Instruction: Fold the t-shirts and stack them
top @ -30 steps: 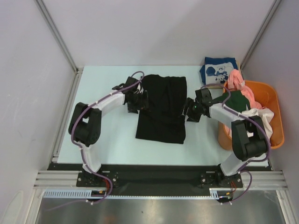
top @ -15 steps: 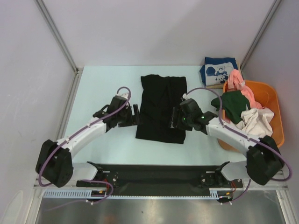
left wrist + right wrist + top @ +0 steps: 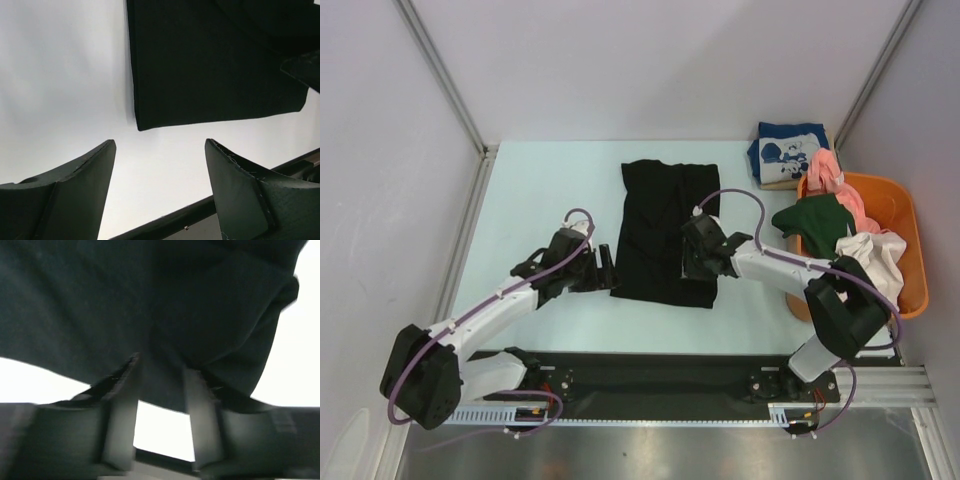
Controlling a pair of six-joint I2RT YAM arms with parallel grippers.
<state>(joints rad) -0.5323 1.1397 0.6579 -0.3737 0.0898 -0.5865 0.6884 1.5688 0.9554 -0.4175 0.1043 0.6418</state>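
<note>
The large black cloth t-shirt (image 3: 665, 225) is lying in the middle of the pale table (image 3: 535, 190), folded into a long strip. Its long axis is running from the far side toward the arm bases, and its near hem is facing you. Your left gripper (image 3: 607, 270) is hovering over bare table just beside the hem's near-left corner. In its wrist view the jaws are standing wide apart and holding nothing, and the shirt corner (image 3: 142, 122) is lying just ahead of the tips. Your right gripper (image 3: 692, 262) is sitting over the near-right corner, already above the cloth. Its wrist view is blurred, but the fingers (image 3: 122, 400) are showing a moderate gap with black fabric across their tips, and nothing looks clamped. So each arm is nearer its own corner, and you are probably heading for a lift of the near hem along that long axis; the left one is needing a short reach inward first. The folded navy t-shirt with white print (image 3: 785, 152) and the orange plastic basket (image 3: 910, 255) of pink, green and off-white shirts are sitting close together on the right.
</note>
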